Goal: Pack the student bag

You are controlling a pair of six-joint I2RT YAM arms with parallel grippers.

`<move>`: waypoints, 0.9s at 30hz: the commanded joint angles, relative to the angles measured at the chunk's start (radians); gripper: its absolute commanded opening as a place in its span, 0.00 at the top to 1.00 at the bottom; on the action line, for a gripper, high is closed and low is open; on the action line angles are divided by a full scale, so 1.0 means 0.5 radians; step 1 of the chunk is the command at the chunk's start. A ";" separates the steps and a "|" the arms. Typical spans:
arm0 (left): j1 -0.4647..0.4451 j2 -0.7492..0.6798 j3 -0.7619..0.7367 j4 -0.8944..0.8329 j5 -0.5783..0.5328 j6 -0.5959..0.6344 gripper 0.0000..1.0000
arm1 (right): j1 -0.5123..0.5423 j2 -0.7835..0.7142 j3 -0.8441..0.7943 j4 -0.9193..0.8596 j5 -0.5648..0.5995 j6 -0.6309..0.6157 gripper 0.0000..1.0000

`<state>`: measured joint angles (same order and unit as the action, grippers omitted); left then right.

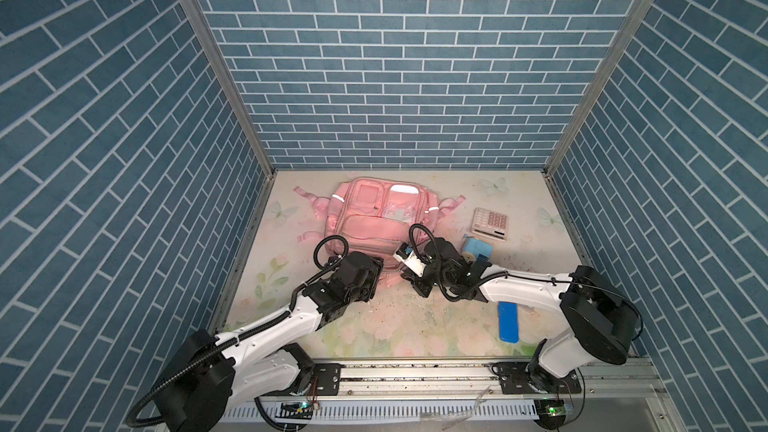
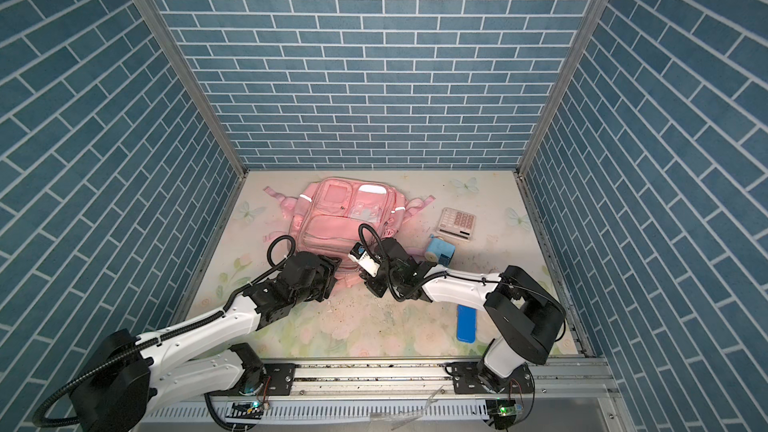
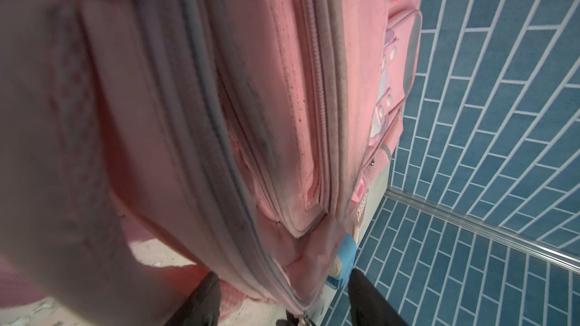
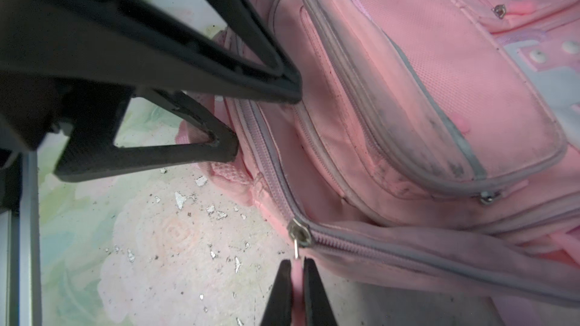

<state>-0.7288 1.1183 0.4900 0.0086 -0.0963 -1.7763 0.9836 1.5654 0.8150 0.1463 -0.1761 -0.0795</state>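
**Work surface.** A pale mat [image 1: 395, 326] printed with flowers and butterflies covers the table. Its coating is flaked near the middle. Blue brick-pattern walls [image 1: 395, 56] close it in on three sides. An aluminium rail [image 1: 415, 371] carrying both arm bases runs along the 6 o'clock edge.

Directions are read in both top views, with 12 o'clock toward the far wall.

**Container.** The student bag [image 1: 365, 230] [image 2: 332, 230] lies flat on the mat at 12 o'clock from centre. Its pockets face up and its straps spread toward 9 and 3 o'clock. The main zip stands apart on one side of the slider [image 4: 298, 235] and is joined on the other. Pink lining shows in the gap; the contents cannot be determined. The front pocket [image 4: 439, 105] is zipped shut.

**Loose items.**
- The calculator [image 1: 490, 222] lies at 3 o'clock of the bag, apart from it.
- The blue sharpener [image 1: 476, 249] sits just at 6 o'clock of the calculator.
- The flat blue case [image 1: 508, 322] lies at 4 o'clock of the mat, beside the right arm.

**Grippers.**
- The right gripper [image 4: 298, 261] has its fingers pressed together, pinching the pink zip pull [image 4: 296, 280] at the bag's 6 o'clock edge.
- The left gripper [image 4: 265, 123] has its fingers spread, with the bag's near edge between them. One fingertip is at the zip lip. Whether it presses the fabric cannot be determined.
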 commanded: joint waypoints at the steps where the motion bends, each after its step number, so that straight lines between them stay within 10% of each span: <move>1: 0.011 0.061 -0.072 0.050 -0.056 -0.097 0.35 | 0.089 -0.019 0.022 0.055 0.110 -0.122 1.00; 15: 0.065 0.131 -0.149 0.174 -0.008 -0.051 1.00 | 0.163 0.024 0.020 0.061 0.259 -0.176 1.00; 27: 0.158 -0.038 -0.173 0.263 0.125 0.134 1.00 | 0.026 -0.050 -0.041 0.124 0.326 -0.046 1.00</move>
<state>-0.6769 1.1328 0.4194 0.0887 -0.0429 -1.7584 1.0336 1.5719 0.8082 0.1856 -0.0147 -0.1322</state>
